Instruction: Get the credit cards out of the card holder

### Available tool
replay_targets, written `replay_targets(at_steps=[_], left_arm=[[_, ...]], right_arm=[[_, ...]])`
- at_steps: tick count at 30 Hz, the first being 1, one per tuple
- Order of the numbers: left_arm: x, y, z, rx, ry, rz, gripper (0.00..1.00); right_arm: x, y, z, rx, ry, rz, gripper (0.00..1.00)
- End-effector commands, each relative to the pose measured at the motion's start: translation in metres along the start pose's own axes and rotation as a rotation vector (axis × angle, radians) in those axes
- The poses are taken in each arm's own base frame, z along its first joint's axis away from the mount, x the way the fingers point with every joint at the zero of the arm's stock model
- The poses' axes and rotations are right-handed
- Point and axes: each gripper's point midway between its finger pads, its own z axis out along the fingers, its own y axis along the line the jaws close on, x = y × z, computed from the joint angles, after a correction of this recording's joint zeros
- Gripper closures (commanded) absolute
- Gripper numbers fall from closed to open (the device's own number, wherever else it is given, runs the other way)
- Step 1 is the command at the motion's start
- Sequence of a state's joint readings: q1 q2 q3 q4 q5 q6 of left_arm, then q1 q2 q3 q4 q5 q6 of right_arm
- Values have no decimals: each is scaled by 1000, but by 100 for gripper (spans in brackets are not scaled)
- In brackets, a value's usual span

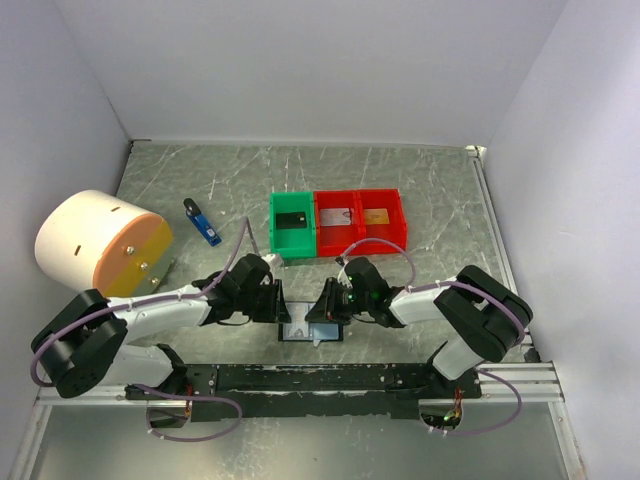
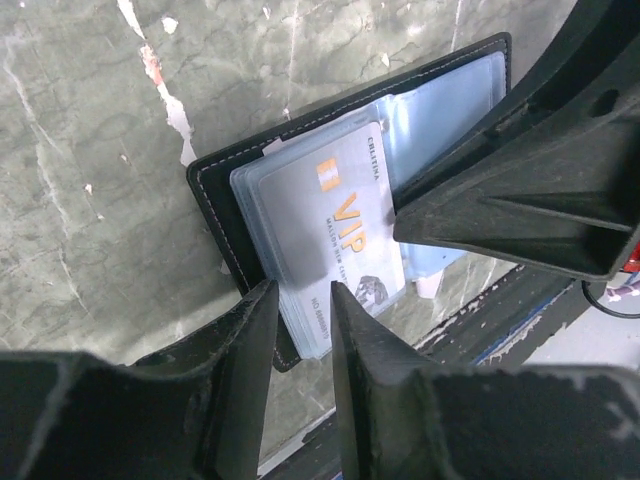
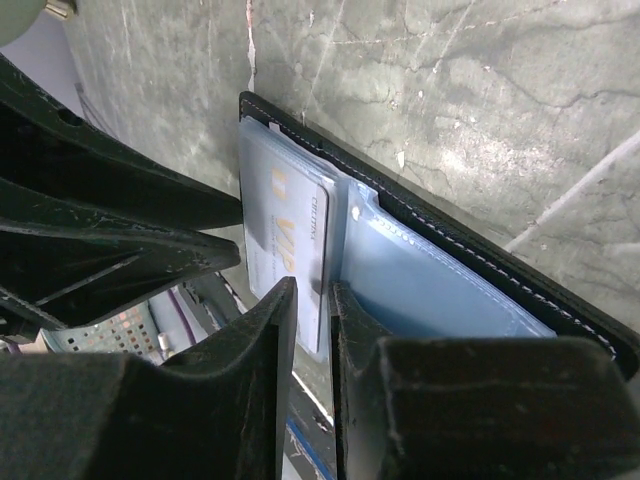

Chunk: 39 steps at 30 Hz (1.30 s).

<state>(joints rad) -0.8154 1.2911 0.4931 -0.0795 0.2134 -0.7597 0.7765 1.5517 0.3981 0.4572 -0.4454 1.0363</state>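
The black card holder (image 1: 312,331) lies open on the table between both grippers, its pale blue sleeves (image 3: 430,285) facing up. A silvery credit card (image 2: 335,235) marked VIP sits in the top left sleeve. My left gripper (image 2: 301,298) straddles the near end of that card and its sleeve stack, jaws narrowly apart. My right gripper (image 3: 314,297) is closed to a thin slit on the sleeve's edge by the fold. In the top view the left gripper (image 1: 280,306) and right gripper (image 1: 326,306) face each other over the holder. Three more credit cards lie in bins: black (image 1: 291,220), silvery (image 1: 338,216) and orange-gold (image 1: 378,214).
A green bin (image 1: 276,232) and two red bins (image 1: 361,236) stand side by side behind the holder. A blue and black stick (image 1: 202,222) lies to the left. A large white and orange cylinder (image 1: 100,245) sits at the far left. The black rail (image 1: 330,378) runs just in front.
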Motion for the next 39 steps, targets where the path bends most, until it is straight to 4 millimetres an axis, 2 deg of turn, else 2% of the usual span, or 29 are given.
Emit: replay_targets(at_steps=[1,7,11,15,20,39], left_arm=[[-9,-7,4,-5,-20,42,63],[2,8,10,-84,14,39,71],[2,13,8,-126,15,49,72],[3,10,7,-110,8,51,72],[5,10,8,-110,11,48,72],[6,18,7,-160,12,58,73]], right_arm=[[-2,1,2,-5,-15,-8,81],[-3,0,2,-2,-20,-6,86],[-4,3,2,-10,-23,-6,87],[-3,6,0,-36,-25,-7,95],[-3,9,-2,-52,-30,-11,100],[-7,-5,-6,23,-60,-11,100]])
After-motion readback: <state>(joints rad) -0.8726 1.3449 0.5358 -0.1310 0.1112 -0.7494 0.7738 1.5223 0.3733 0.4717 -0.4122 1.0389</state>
